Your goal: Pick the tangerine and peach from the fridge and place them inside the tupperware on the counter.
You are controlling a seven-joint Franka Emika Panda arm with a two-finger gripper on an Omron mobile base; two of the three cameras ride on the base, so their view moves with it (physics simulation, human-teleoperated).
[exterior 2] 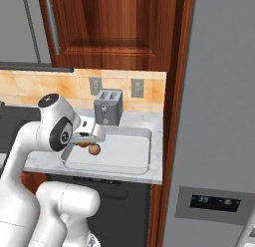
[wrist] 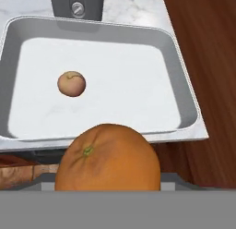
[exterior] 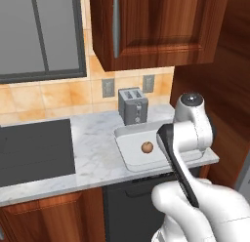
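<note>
on the counter (exterior: pixel 93 153), the tupperware (wrist: pixel 182 99) contains the peach (wrist: pixel 71 83); we see the gripper (exterior 2: pixel 92 141) above its near edge, closed around the tangerine (wrist: pixel 108 159).

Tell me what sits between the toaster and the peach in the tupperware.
Nothing: in the hand view, just the rim and bare white floor of the tupperware separate the toaster from the peach.

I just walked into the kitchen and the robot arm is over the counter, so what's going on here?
The arm is carrying the tangerine in its gripper, holding it above the near edge of the white tupperware on the counter. The peach already lies inside the tupperware, just in front of the grey toaster. The fridge to the right is closed. The tangerine hasn't been released yet; once dropped in, both fruits would be in place.
</note>
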